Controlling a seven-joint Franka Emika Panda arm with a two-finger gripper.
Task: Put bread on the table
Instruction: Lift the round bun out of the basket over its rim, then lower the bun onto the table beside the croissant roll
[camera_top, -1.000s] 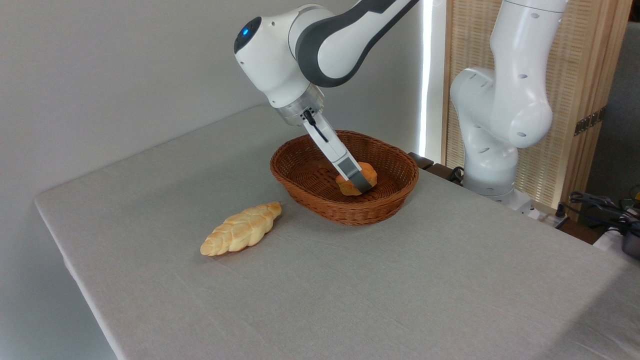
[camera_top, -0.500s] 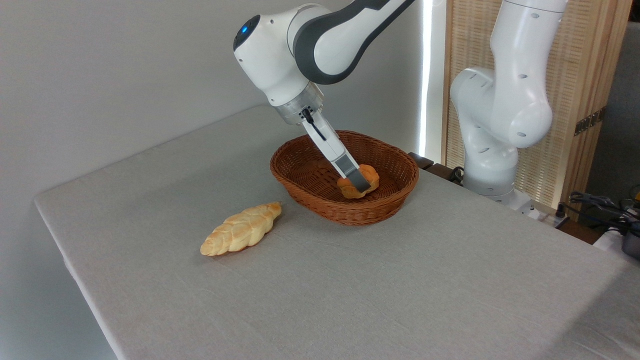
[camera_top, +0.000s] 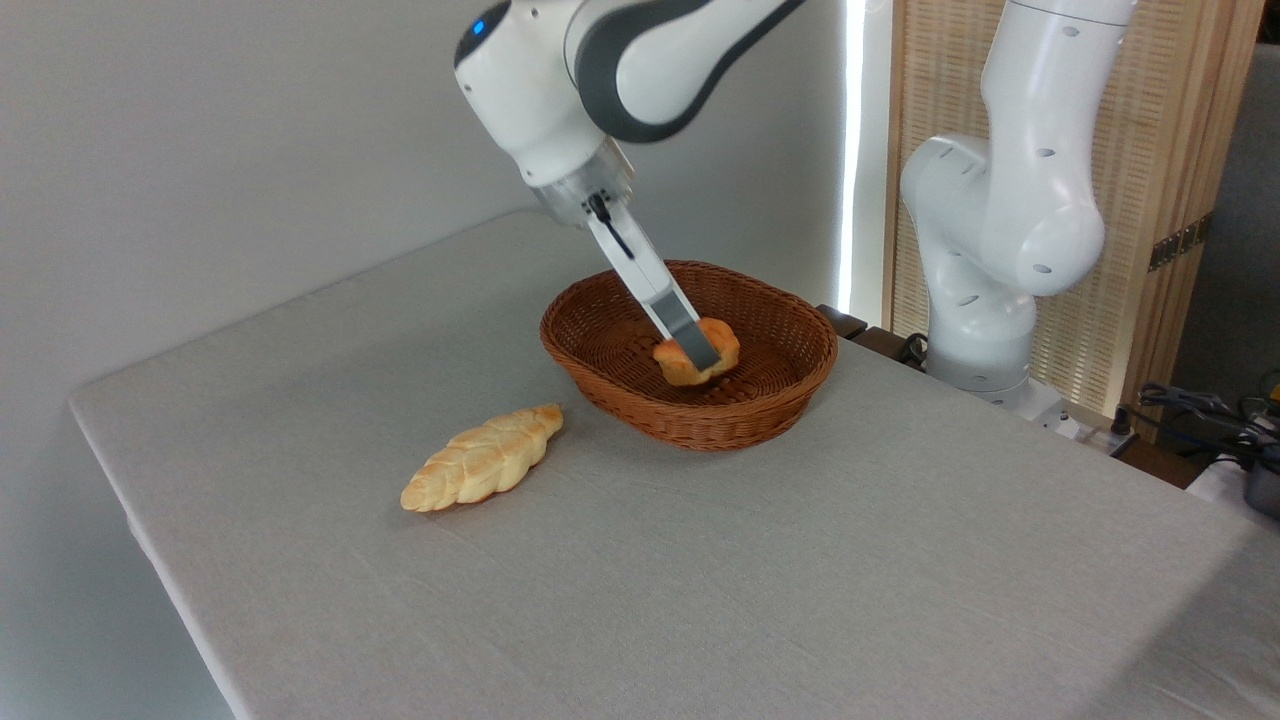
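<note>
The bread (camera_top: 722, 347), a small orange-brown bun with a lumpy top, hangs inside the brown wicker basket (camera_top: 700, 420), lifted a little off its floor. My gripper (camera_top: 698, 355) is shut on the bread, its long white finger slanting down from the upper left. The far finger is hidden behind the bun. The table (camera_top: 700, 580) with its light-grey cloth spreads around the basket.
A pale-yellow braided loaf (camera_top: 483, 458) lies on the cloth to the left of the basket. The arm's white base (camera_top: 990, 250) stands behind the table at the right, in front of a wooden screen. Cables and dark gear lie at the far right edge.
The gripper has risen and shifted slightly left with the bread in it, so the bun now hangs higher within the basket.
</note>
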